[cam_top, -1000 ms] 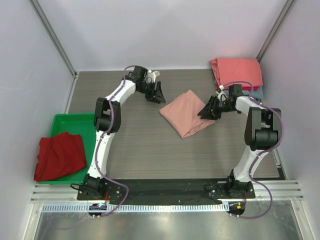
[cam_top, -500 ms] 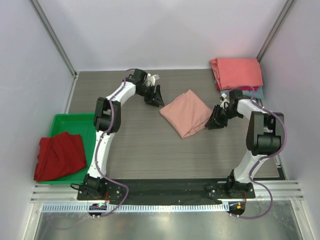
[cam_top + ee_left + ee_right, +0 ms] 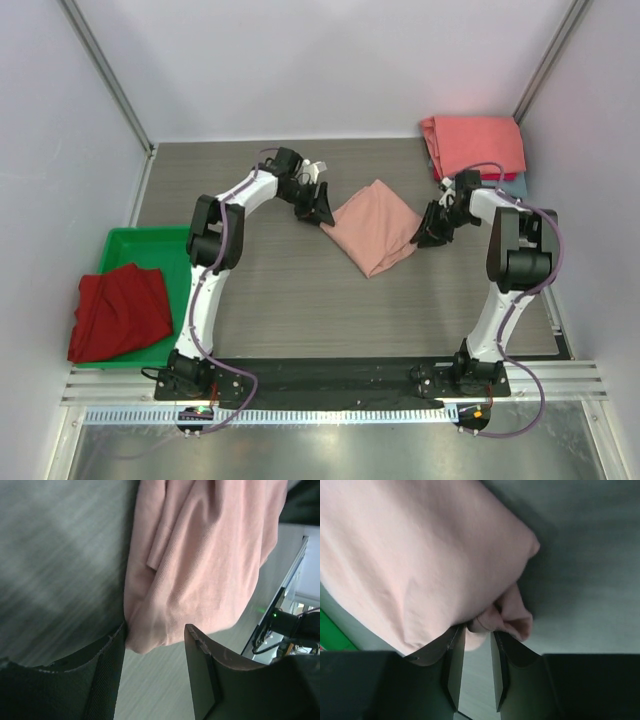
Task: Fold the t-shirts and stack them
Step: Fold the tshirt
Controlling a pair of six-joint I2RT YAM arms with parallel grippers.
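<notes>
A folded dusty-pink t-shirt (image 3: 372,228) lies mid-table, set diagonally. My left gripper (image 3: 319,208) is at its left corner, part open; in the left wrist view that rounded corner (image 3: 150,639) sits between the fingertips of the left gripper (image 3: 155,630), touching the left finger. My right gripper (image 3: 431,229) is at the shirt's right corner. In the right wrist view the right gripper (image 3: 478,630) has its jaws drawn close on a bunched fold of pink cloth (image 3: 500,620). A coral-red t-shirt (image 3: 474,145) lies folded on a blue-grey one (image 3: 516,186) at the back right.
A green tray (image 3: 150,245) sits at the left edge with a crumpled dark red t-shirt (image 3: 120,310) in it. White walls and metal posts close in the table on three sides. The arm bases stand on the near rail.
My left gripper has moved nearer, up to the pink shirt's left corner. My right gripper has narrowed and shifted along the shirt's right corner.
</notes>
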